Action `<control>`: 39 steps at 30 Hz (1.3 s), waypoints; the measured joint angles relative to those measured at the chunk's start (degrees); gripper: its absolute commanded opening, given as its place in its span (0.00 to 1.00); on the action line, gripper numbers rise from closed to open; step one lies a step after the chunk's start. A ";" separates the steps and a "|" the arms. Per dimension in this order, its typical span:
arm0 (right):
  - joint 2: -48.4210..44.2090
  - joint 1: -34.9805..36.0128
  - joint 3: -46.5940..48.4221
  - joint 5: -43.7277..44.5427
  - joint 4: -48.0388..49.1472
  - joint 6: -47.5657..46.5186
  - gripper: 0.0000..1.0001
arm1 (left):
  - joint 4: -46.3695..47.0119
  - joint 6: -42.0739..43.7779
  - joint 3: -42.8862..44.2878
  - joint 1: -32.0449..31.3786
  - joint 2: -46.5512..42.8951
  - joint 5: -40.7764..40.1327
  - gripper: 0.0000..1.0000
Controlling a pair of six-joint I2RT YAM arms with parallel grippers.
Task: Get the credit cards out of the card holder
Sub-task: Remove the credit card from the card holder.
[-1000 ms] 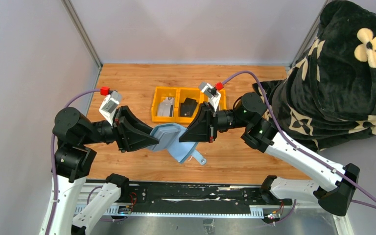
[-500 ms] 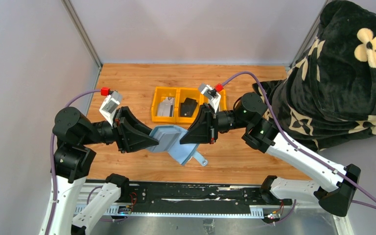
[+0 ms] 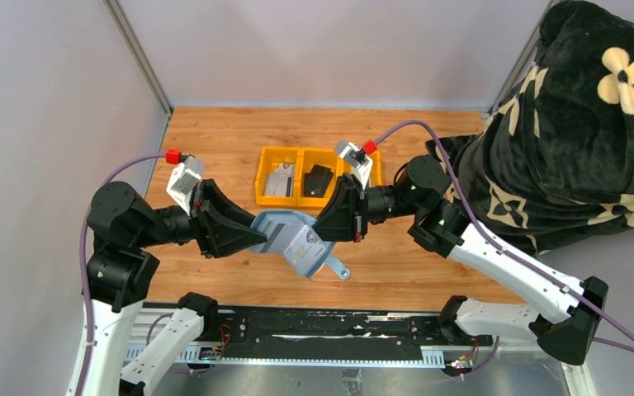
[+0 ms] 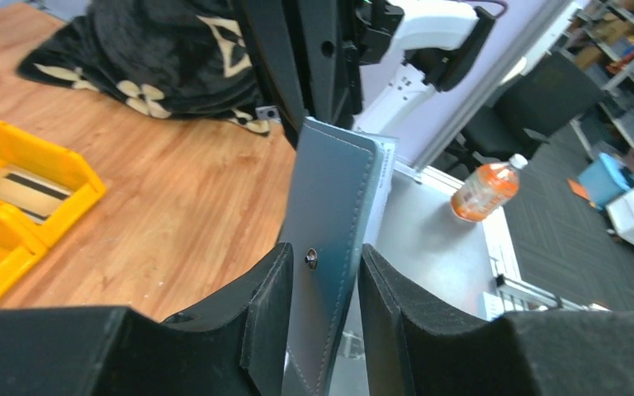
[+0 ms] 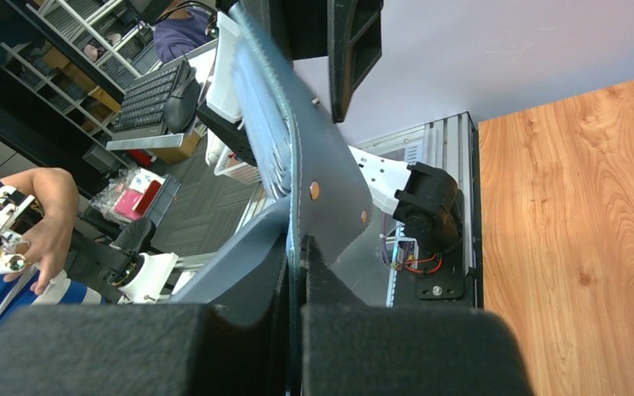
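Note:
The blue-grey card holder [image 3: 285, 233] hangs above the table between both grippers, spread open with its slotted side up. A pale credit card [image 3: 303, 240] shows in its slots, and in the left wrist view a white card edge [image 4: 385, 177] sticks out behind the flap [image 4: 334, 206]. My left gripper [image 3: 256, 236] stands around the left flap. Its jaws are partly apart, with a thin gap beside the right finger [image 4: 384, 305]. My right gripper [image 3: 324, 231] is shut on the holder's other flap [image 5: 314, 165], pinched thin between its fingers [image 5: 297, 247].
A yellow three-compartment tray [image 3: 261, 198] stands behind the holder. It holds a card with a black stripe [image 3: 279, 181] and black cards [image 3: 319, 180]. A black flowered blanket [image 3: 578, 124] lies over the right side. Metal frame posts stand at the back corners.
The holder has spread flatter and the pale card face now shows. My left gripper's jaws widened a little. The right gripper kept its grip.

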 measured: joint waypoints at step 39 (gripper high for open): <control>2.16 3.54 3.52 0.00 2.34 0.92 0.00 | 7.39 -7.48 -5.75 0.00 -1.51 -2.25 0.33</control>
